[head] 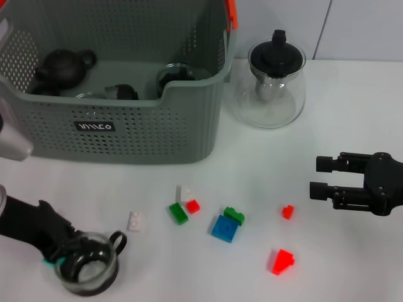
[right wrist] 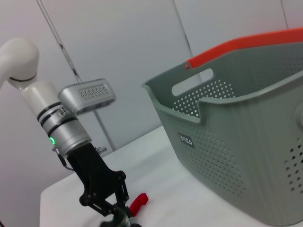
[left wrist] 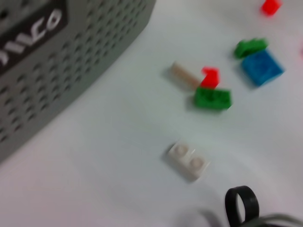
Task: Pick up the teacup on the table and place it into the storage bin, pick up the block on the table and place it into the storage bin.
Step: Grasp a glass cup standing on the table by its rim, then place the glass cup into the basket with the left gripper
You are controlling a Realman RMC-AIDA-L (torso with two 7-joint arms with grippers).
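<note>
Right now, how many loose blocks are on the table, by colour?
Red: 4
Green: 2
White: 2
Blue: 1
Teal: 1
Total: 10 blocks

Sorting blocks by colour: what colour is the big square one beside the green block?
Blue; clearest in the head view.

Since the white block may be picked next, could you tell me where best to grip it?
The white block lies flat, studs up, apart from the other bricks. I would probably come from straight above and pinch its two long sides. The left gripper is nearest, but it is at the glass teacup.
</note>
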